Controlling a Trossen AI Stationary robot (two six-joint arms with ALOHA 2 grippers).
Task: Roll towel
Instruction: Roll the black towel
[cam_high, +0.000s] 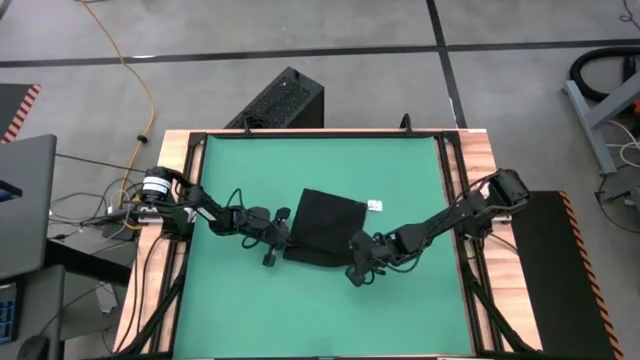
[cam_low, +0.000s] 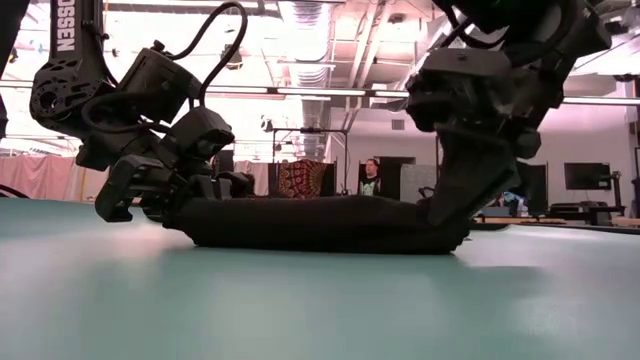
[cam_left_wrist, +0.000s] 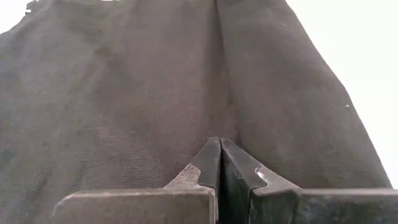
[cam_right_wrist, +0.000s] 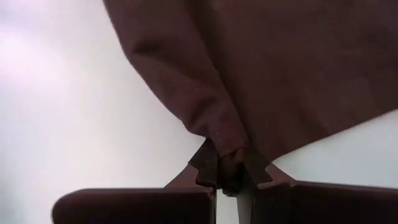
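Observation:
The black towel (cam_high: 325, 228) lies folded on the green mat (cam_high: 320, 310) at mid-table, its white tag (cam_high: 375, 205) at the far right corner. In the low view the towel (cam_low: 310, 222) is a low dark mound. My left gripper (cam_high: 284, 236) is shut at the towel's left edge, and its wrist view shows the tips (cam_left_wrist: 219, 144) on the cloth. My right gripper (cam_high: 356, 252) is shut on the towel's near right corner. My left gripper rests its shut fingertips (cam_left_wrist: 211, 155) on the towel's top surface at a crease (cam_left_wrist: 217, 93), slanting down from the table's left. Whether any cloth is caught between the tips cannot be told. My right gripper pinches a bunched bit of the towel's near right corner (cam_right_wrist: 227, 146) between its two fingers, slanting down from the right. The cloth gathers into folds at the tips; the rest of the towel lies on the mat.
Bare green mat lies all around the towel, with a wooden frame (cam_high: 480, 200) along the table's sides. A black box (cam_high: 280, 100) stands on the floor beyond the far edge. A person (cam_low: 372, 178) sits far off in the room behind.

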